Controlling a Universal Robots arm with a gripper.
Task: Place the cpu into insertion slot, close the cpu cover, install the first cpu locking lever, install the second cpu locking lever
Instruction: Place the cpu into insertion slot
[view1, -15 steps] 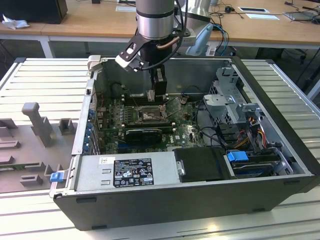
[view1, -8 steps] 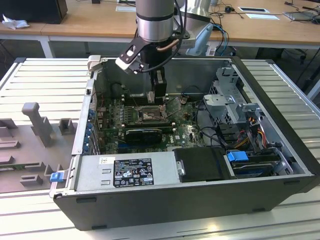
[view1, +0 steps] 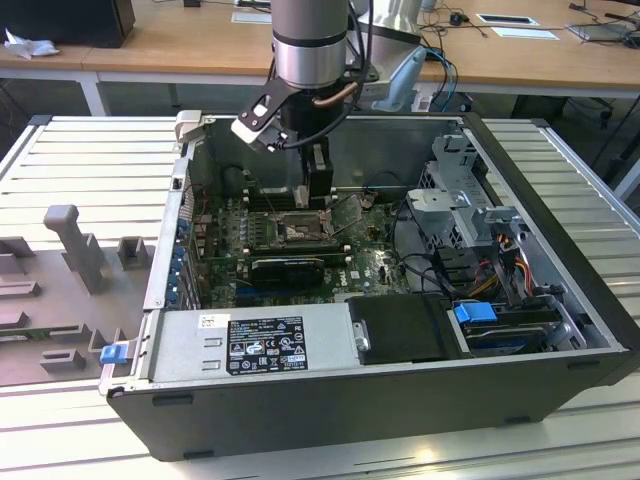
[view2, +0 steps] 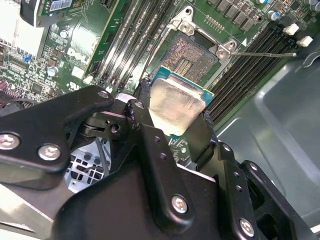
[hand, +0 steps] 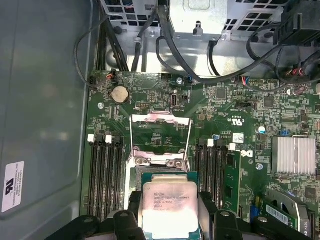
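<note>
My gripper (view2: 174, 117) is shut on the cpu (view2: 175, 102), a pale silver square chip pinched at two opposite edges by the black fingers (view2: 145, 117). In the exterior view the gripper (view1: 312, 185) hangs inside the open computer case, just above the insertion slot (view1: 300, 230). The slot's brownish contact field (view2: 192, 55) lies bare beyond the chip, which hovers partly over it. In the first wrist view the cpu (hand: 167, 205) is level over the slot's edge (hand: 150, 170). The cpu cover (hand: 160, 120), a thin metal frame with a square window, is flipped open past the slot. A thin locking lever (view2: 265, 53) sticks out to one side.
Long black memory slots (hand: 105, 170) flank the socket on both sides. A silver heat sink (hand: 296, 155) and black cables (hand: 200, 65) lie on the board. The case holds a drive cage (view1: 460, 200), a power supply (view1: 265, 345) and a long black card (view1: 288, 266).
</note>
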